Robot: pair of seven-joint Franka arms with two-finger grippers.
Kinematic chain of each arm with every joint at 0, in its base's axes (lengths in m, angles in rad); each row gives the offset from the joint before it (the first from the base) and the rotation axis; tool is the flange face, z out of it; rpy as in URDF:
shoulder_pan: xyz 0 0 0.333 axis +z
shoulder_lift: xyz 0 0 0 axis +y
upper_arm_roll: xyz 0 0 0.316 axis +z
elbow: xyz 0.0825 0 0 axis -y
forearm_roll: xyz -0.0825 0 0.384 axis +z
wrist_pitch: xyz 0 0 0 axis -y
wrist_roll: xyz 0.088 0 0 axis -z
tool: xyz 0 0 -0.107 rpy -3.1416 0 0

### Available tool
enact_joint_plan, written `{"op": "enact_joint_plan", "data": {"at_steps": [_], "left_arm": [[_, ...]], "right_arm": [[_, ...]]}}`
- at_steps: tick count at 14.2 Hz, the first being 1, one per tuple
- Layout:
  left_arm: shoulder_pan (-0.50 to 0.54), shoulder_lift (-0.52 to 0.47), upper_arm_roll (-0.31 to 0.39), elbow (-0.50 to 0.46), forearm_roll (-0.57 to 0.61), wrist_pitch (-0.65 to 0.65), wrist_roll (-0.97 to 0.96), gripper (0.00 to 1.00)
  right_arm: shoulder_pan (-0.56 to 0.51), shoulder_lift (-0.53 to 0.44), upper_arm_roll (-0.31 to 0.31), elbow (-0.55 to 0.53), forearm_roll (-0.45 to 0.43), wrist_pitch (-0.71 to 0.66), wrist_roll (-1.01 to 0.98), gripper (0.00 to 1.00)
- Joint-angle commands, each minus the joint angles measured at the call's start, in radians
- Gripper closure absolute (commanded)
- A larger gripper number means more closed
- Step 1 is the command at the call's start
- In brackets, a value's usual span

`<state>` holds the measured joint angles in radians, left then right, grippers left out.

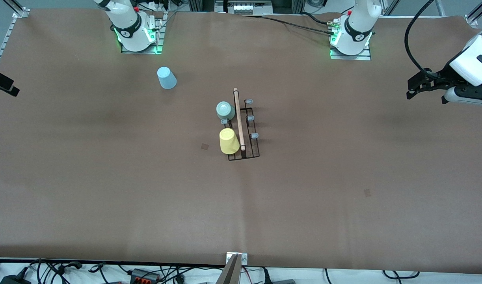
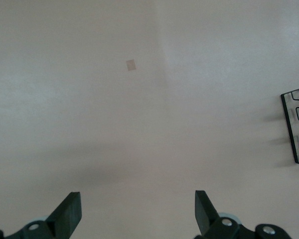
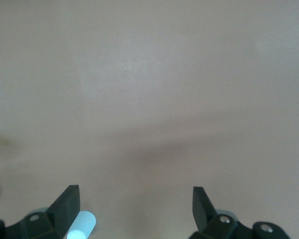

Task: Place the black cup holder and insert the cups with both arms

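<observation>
The black cup holder (image 1: 244, 132) stands mid-table, its wooden rod (image 1: 239, 118) pointing toward the front camera. A mint green cup (image 1: 225, 110) and a yellow cup (image 1: 229, 141) sit on pegs on the side facing the right arm's end. Alone on the table, a light blue cup (image 1: 166, 77) stands narrow end up, near the right arm's base. My left gripper (image 1: 412, 94) hangs open and empty over the left arm's end of the table. One corner of the holder (image 2: 296, 124) shows in the left wrist view. My right gripper (image 3: 135, 201) is open and empty over bare table, with the blue cup (image 3: 80, 224) by one finger.
Three grey-tipped pegs (image 1: 250, 118) on the holder's side toward the left arm are free. The arm bases (image 1: 136, 35) (image 1: 351, 39) stand at the table's back edge. Cables (image 1: 146, 272) and a mount (image 1: 233, 268) line the edge nearest the front camera. Small dark marks (image 1: 367, 192) dot the brown cover.
</observation>
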<state>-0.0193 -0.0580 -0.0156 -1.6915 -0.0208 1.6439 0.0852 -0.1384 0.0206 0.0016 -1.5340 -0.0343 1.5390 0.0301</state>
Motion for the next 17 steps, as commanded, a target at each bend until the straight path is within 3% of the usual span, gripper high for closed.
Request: {"op": "enact_joint_plan", "data": {"at_steps": [1, 17], "left_arm": [[-0.002, 0.010, 0.003, 0.024, -0.016, -0.012, 0.002, 0.00], [-0.002, 0.010, 0.003, 0.024, -0.018, -0.010, 0.002, 0.00]], "right_arm": [[0.019, 0.025, -0.011, 0.032, 0.001, -0.020, -0.053, 0.00], [0.023, 0.012, 0.001, 0.031, -0.012, -0.043, -0.061, 0.00]]}}
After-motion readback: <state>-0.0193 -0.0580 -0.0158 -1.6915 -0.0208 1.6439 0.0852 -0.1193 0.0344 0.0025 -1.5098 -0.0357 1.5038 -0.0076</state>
